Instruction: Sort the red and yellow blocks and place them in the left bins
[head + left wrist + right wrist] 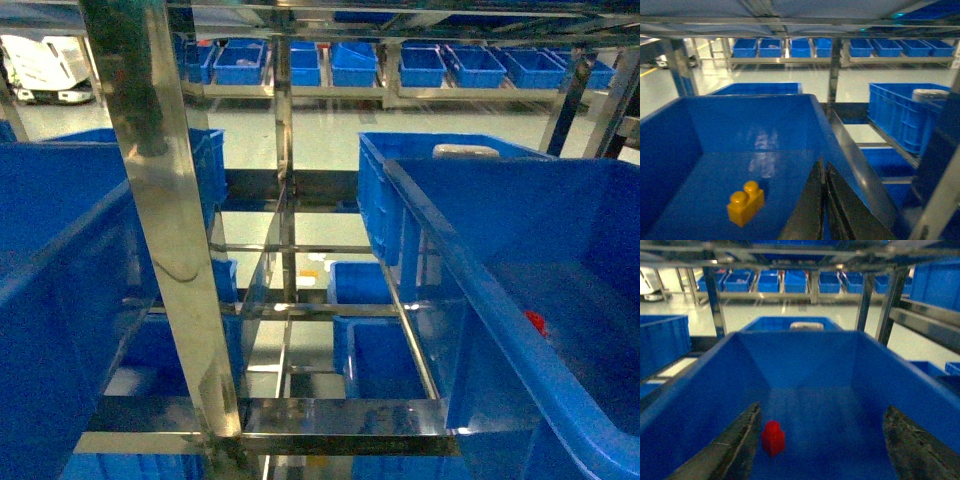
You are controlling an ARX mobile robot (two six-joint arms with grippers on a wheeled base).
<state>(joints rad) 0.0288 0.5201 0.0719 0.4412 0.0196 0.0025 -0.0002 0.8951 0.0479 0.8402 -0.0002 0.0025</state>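
Dark, rough-surfaced, tapering jaws

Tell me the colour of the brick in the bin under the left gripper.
Orange-yellow brick, clearest in the left wrist view.

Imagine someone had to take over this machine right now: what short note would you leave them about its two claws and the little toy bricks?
Left gripper: jaws shut, holding nothing, poised over the left blue crate.
Right gripper: jaws wide open, empty, over the right blue crate.
Yellow brick: lying on the floor of the left crate, apart from the jaws.
Red brick: standing on the floor of the right crate, near the right gripper's left finger, not touching it.
Done: the yellow brick looks already placed.
Left: the red brick sits in the right crate; it probably needs picking up and moving to a left bin.
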